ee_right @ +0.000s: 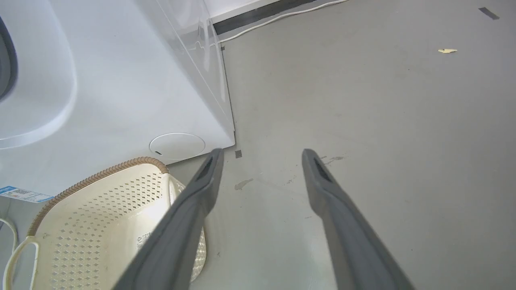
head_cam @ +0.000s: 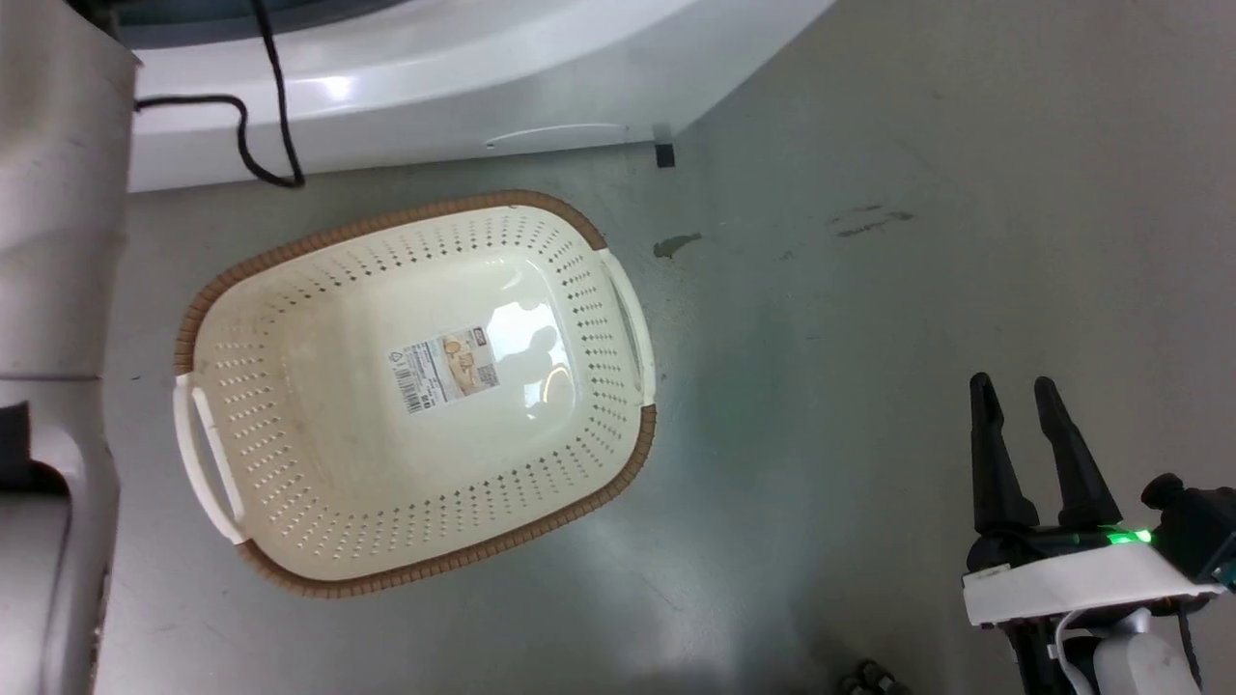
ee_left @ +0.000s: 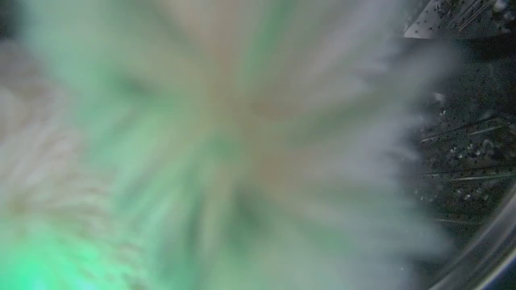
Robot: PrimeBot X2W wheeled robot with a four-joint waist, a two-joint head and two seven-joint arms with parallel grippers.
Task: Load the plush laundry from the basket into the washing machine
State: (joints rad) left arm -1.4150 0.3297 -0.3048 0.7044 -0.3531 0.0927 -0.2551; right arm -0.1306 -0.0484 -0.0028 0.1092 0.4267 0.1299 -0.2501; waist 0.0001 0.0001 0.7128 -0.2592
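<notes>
Plush [ee_left: 225,153]: cream, shaggy, blurred up close, sat inside drum [ee_left: 467,153] of washer [head_cam: 406,87].
Left gripper: was closed; grip on plush untellable.
Right gripper [head_cam: 1012,383]: gaped wide, empty, right of washer.
Basket [head_cam: 290,483]: stood before washer.

Right hand [head_cam: 1012,382], lower right of the head view: two long black fingers [head_cam: 995,463], tapered to rounded tips, seated in a black base. A green indicator light [head_cam: 1120,536] sits above a white wrist housing [head_cam: 1072,581]. A black camera module [head_cam: 1195,526] adjoins at right; a white cable [head_cam: 1065,649] runs below. In the right wrist view each finger is matt grey with a recessed slot near the tip. Left edge of the head view: pale grey arm shell [head_cam: 53,270] with a horizontal seam.
</notes>
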